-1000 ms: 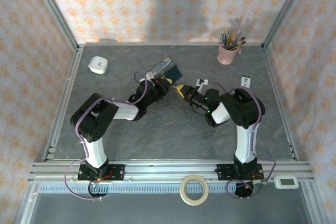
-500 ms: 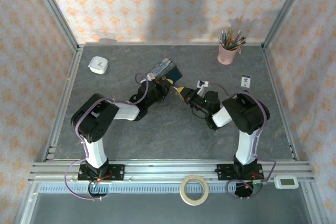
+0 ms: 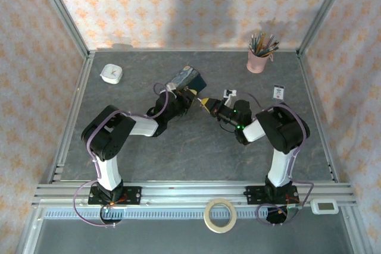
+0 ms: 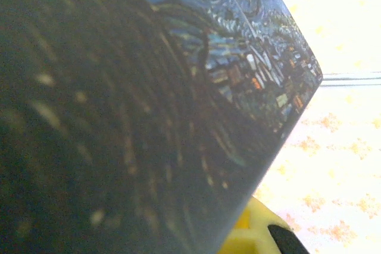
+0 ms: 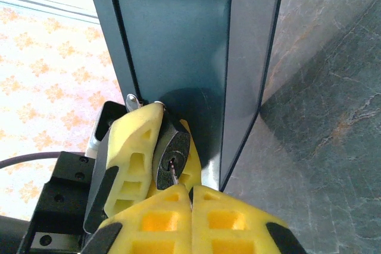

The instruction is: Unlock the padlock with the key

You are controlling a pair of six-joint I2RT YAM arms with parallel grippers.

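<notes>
I'm seeing the left gripper (image 5: 159,135) clamping its jaws shut on the tiny dark padlock (image 5: 174,154), just beside the blue starry-night box (image 4: 178,117) mid-table. My right gripper (image 5: 190,191) is pinching the key (image 5: 173,175) with jaws fully closed, tip sitting at the keyhole.

padlock (image 5: 172,157): tiny, dark grey, tilted, keyhole end facing right wrist cam, clamped between left gripper's pads (image 5: 132,147), just beside blue box (image 5: 196,46). key (image 5: 174,173): thin metal tip at keyhole, rest hidden.
</notes>
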